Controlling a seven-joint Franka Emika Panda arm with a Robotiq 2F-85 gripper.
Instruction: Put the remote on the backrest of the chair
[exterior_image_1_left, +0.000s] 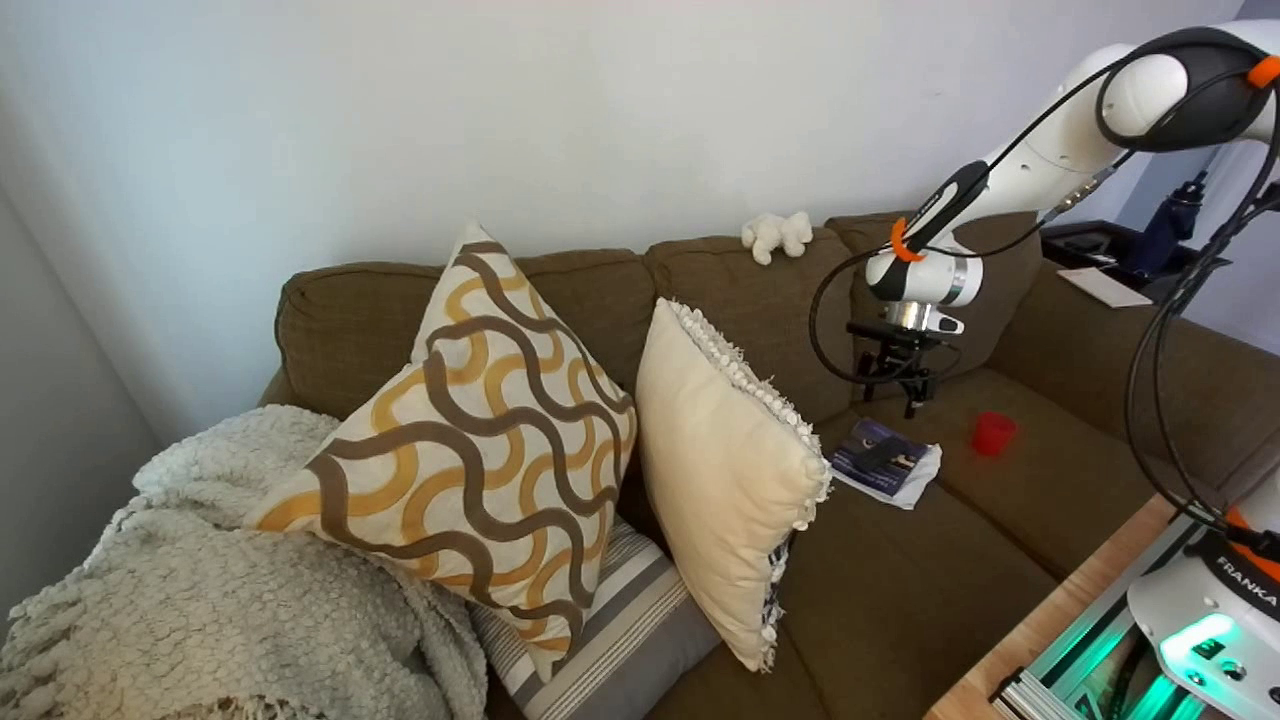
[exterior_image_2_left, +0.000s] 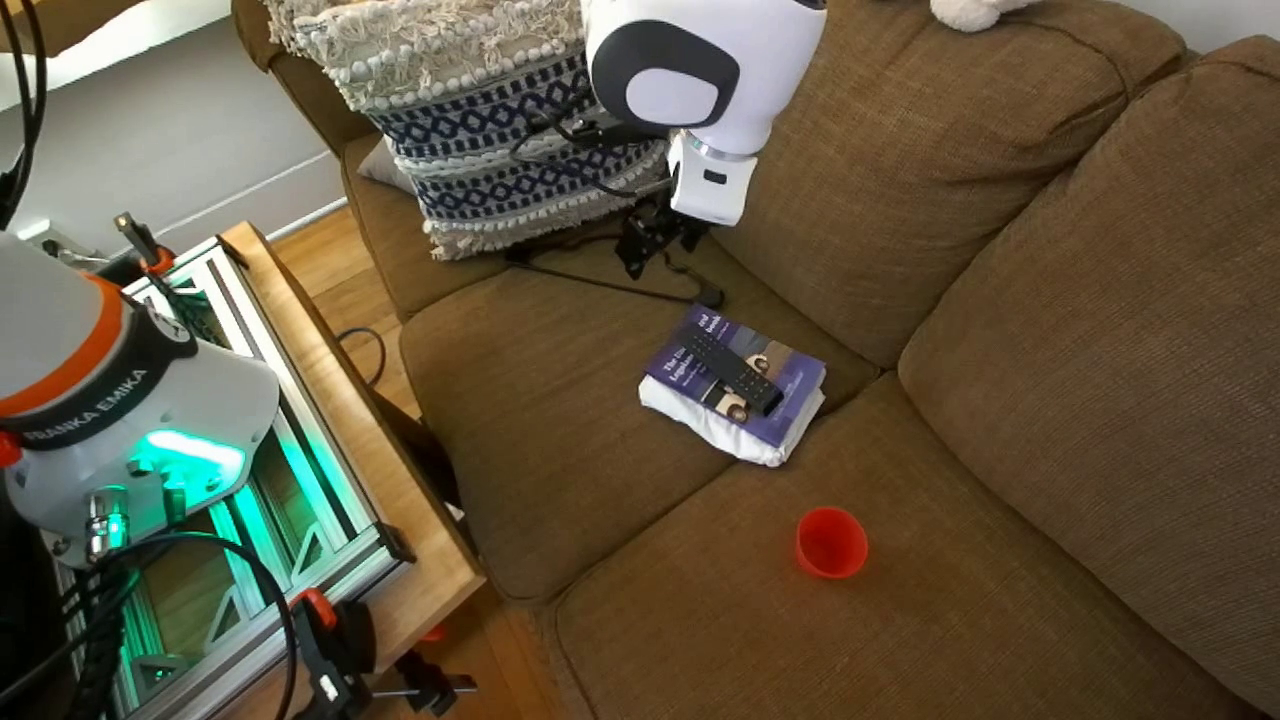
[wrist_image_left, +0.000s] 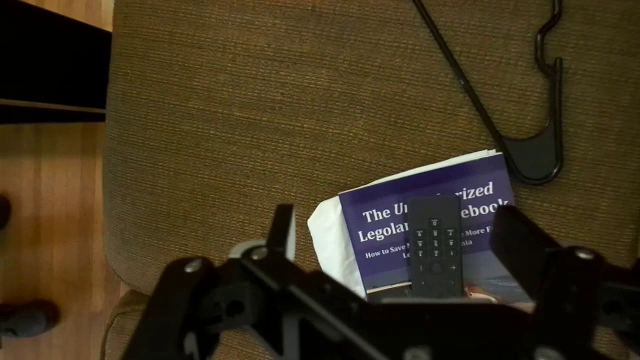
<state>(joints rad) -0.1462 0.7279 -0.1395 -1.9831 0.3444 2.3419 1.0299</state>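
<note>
**Remote (wrist_image_left: 436, 247) on book (wrist_image_left: 384, 267), claw (wrist_image_left: 395, 210) apart**

Your claw hangs over the sofa (exterior_image_2_left: 1000, 610) seat, fingers (wrist_image_left: 517, 245) spread. In your wrist view the remote lies at 4 o'clock from centre, the hanger (wrist_image_left: 534, 156) at 1 o'clock from the book. In an exterior view the cup (exterior_image_2_left: 832, 545) stands at the book's 5 o'clock.

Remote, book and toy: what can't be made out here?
Wrist view: lower end of the remote, hidden by the hand.
Wrist view: mid-title letters on the book, covered by the remote.
In both exterior views: remote button labels, too small.
In an exterior view: most of the toy, cut off by the top edge.
</note>
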